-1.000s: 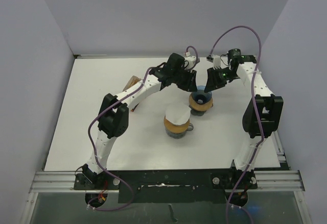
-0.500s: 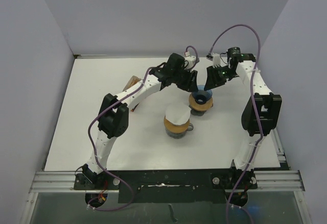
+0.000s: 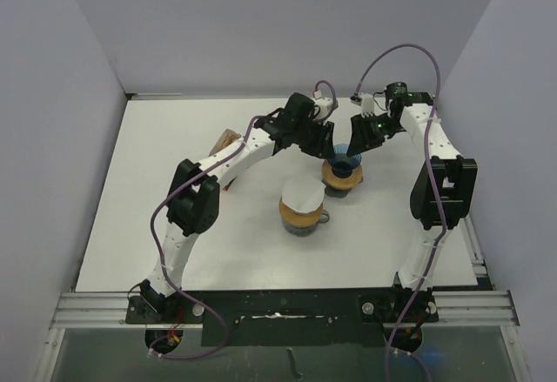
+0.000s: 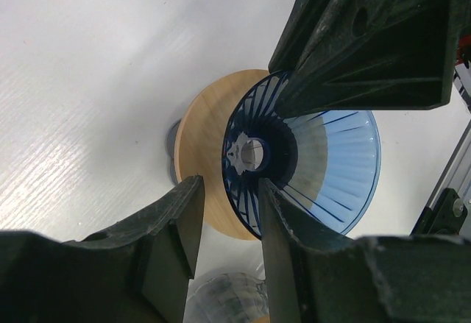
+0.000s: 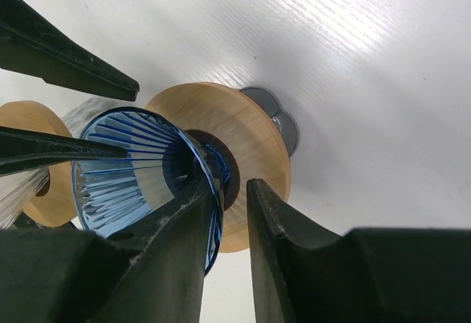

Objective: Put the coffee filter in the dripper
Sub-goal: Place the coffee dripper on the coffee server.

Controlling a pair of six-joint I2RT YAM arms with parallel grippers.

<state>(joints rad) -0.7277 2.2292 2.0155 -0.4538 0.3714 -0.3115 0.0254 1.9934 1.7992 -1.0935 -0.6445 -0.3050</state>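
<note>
Both arms converge at the far middle of the table, over the blue ribbed dripper. It sits mouth-up on a wooden collar, over a small grey base.

Left gripper: jaws partly spread with the dripper and its wooden collar showing through the gap. The dripper's rim lies just at their tips, and nothing is pinched.

Right gripper: jaws narrowly apart and straddling the cone's rim. The blue edge runs along one inner face, and the gap is wider than the wall, so this is no firm grip.

Coffee filter: I read it as the white paper capping the glass vessel, just beside the dripper on the near side, and neither gripper holds it. A pale wedge inside the blue cone may be paper or only table showing through the wall; I cannot tell which.

Brown pieces lie at the far left, half hidden by the left arm.

Handling judgement:
- The filter is likely thin paper: very light, limp, easy to crease or tear, and quick to slide or flutter.
- Take it at the upper rim or along the folded seam with a light pinch, point downward.
- The dripper looks rigid but merely perched, so a sideways nudge at the rim could tip it off the collar.
</note>
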